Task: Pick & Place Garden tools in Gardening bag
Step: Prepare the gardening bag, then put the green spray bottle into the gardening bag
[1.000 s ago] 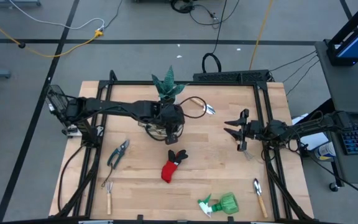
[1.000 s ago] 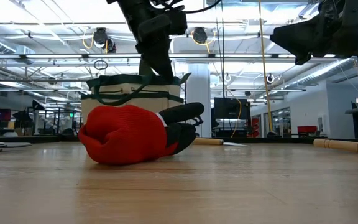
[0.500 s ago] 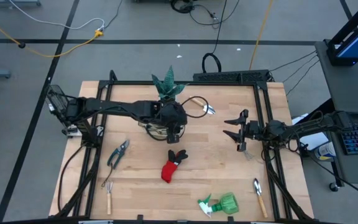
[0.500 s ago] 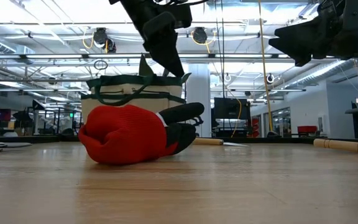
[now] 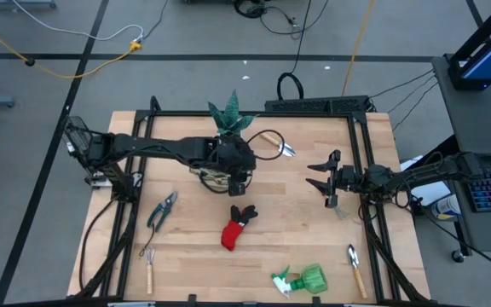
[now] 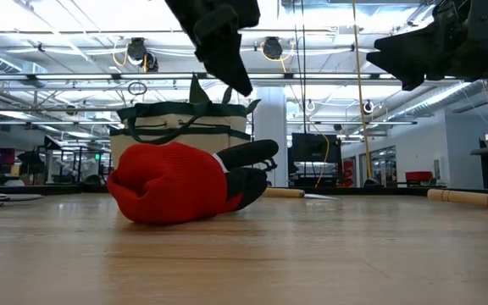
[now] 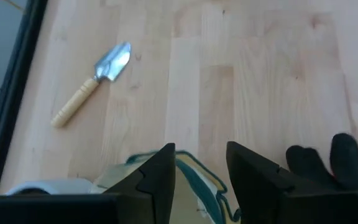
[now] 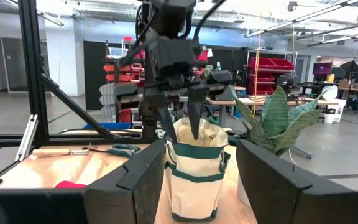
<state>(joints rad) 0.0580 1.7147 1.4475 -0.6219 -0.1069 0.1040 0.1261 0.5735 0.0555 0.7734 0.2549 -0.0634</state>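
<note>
Two grippers are up: my left gripper (image 5: 238,178) hangs directly above the gardening bag (image 8: 196,167), fingers spread and holding nothing, while my right gripper (image 5: 326,182) waits well to the bag's right, also released and empty. If I go for the red-and-black glove (image 5: 236,226) lying near the bag toward the counter's (image 5: 194,256) front edge, I should clear the bag's loop handles first, then come down over the red cuff, since the fabric will bunch. From above, my own arm covers most of the bag, so I cannot see what lies inside. The trowel (image 7: 93,83) behind the bag shows whole. Low down, the glove blocks the bag's base, and the spray bottle (image 5: 302,279) is cut off there.
</note>
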